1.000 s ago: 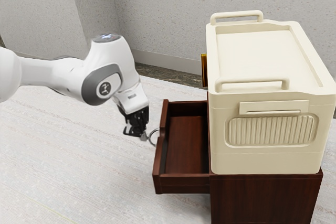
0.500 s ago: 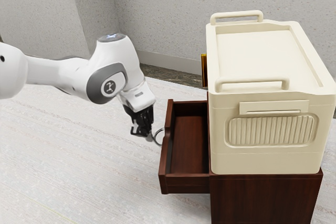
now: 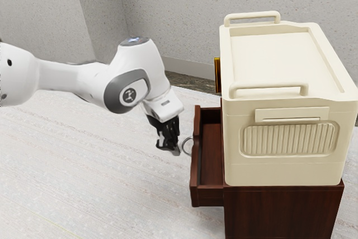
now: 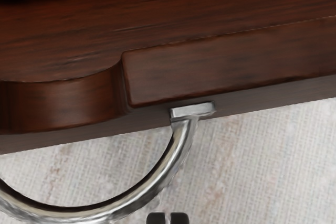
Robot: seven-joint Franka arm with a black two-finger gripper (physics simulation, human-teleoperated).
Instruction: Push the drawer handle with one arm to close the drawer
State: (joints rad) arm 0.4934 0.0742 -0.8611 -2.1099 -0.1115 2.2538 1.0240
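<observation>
My gripper (image 3: pixel 176 151) is shut beside the ring-shaped metal handle (image 3: pixel 187 145) on the front of the dark wooden drawer (image 3: pixel 210 152). The drawer stands partly out of its cabinet (image 3: pixel 279 211). From the hand, the curved handle (image 4: pixel 181 142) is seen fixed to the drawer front (image 4: pixel 226 69), and the tips of my gripper (image 4: pixel 168 218) stand close together near the outer side of the curve. Whether they touch the metal I cannot tell.
A cream box with two raised handles (image 3: pixel 279 127) rests on top of the cabinet. A small gold-coloured piece (image 3: pixel 217 75) sticks out beside it. Pale woven-looking surface (image 3: pixel 100 194) lies under the arm, with grey walls behind.
The drawer has slid further into the cabinet, toward the exterior view's right. My hand has travelled the same way, staying beside the handle; the cream box has not moved.
</observation>
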